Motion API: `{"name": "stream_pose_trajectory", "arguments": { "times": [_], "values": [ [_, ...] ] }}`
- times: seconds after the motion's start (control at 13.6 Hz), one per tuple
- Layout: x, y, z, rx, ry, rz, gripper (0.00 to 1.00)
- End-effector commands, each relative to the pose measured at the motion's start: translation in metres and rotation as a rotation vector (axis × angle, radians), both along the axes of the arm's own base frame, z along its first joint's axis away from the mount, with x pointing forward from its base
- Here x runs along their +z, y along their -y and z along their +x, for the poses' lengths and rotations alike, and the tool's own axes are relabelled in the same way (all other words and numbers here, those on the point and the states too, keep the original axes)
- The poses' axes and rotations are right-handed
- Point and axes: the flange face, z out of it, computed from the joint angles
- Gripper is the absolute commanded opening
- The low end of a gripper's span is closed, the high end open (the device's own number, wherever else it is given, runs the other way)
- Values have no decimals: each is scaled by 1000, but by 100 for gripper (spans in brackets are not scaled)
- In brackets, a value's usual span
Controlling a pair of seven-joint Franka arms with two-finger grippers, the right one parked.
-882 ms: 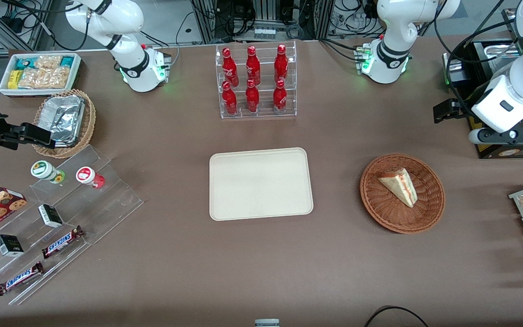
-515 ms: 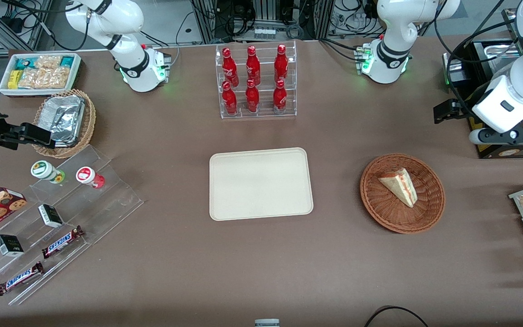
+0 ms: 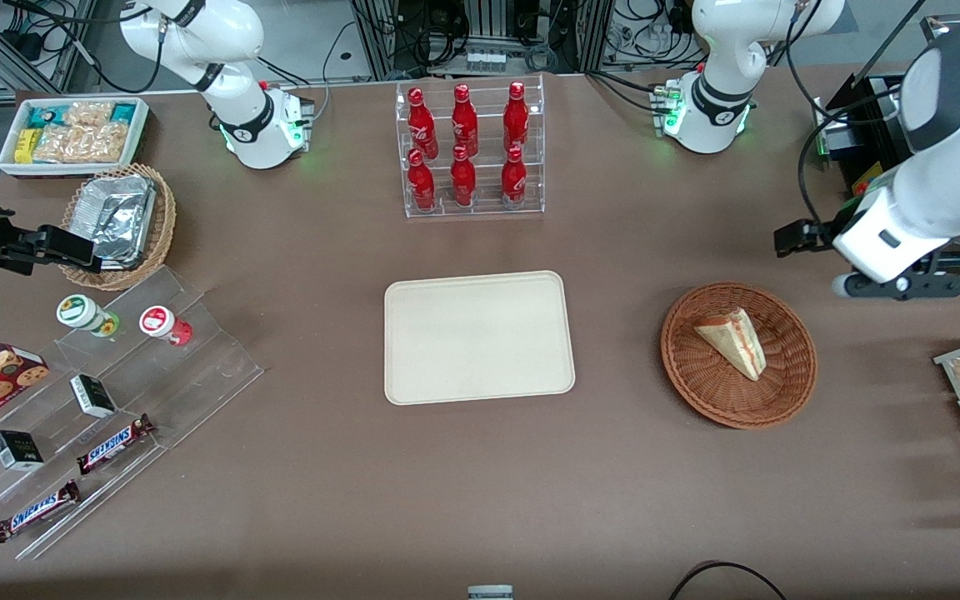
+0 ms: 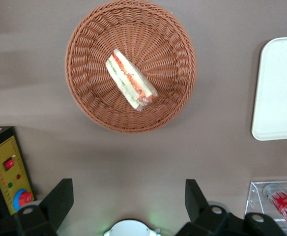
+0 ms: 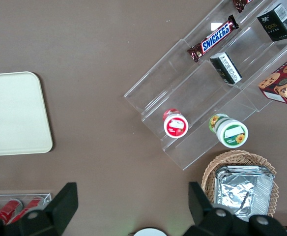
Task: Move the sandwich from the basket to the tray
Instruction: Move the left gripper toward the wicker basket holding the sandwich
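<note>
Measured against the tray (image 3: 478, 337), the task has barely begun: its cream surface is bare, and nothing has been carried to it. The table (image 3: 480, 483) holds the tray at its middle, and the basket (image 3: 738, 354) sits well apart from the tray, toward the working arm's end of the table. The sandwich (image 3: 732, 342) lies in the basket, resting on the weave with its red and green filling edge showing, untouched by anything.

The gripper (image 4: 129, 196) hangs above the table, farther from the front camera than the basket and farther sideways from the tray than the basket is. Its fingers (image 4: 60, 201) stand wide apart with nothing between them, and the wrist view looks down on the basket and a corner of the tray.

Everything remains to be done: reaching the sandwich, grasping it, lifting it clear of the basket rim, carrying it to the tray and releasing it there.
</note>
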Motion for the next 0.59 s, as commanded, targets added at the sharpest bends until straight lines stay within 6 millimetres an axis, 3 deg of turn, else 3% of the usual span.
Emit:
{"name": "stream_pose_trajectory", "arguments": {
  "times": [0.0,0.22,0.51],
  "values": [
    [-36,-1,-4,-4,11,-1,100],
    [-83,-4,-10,3,42,-3,100],
    [-127,-7,-14,12,81,-8,100]
  ]
}}
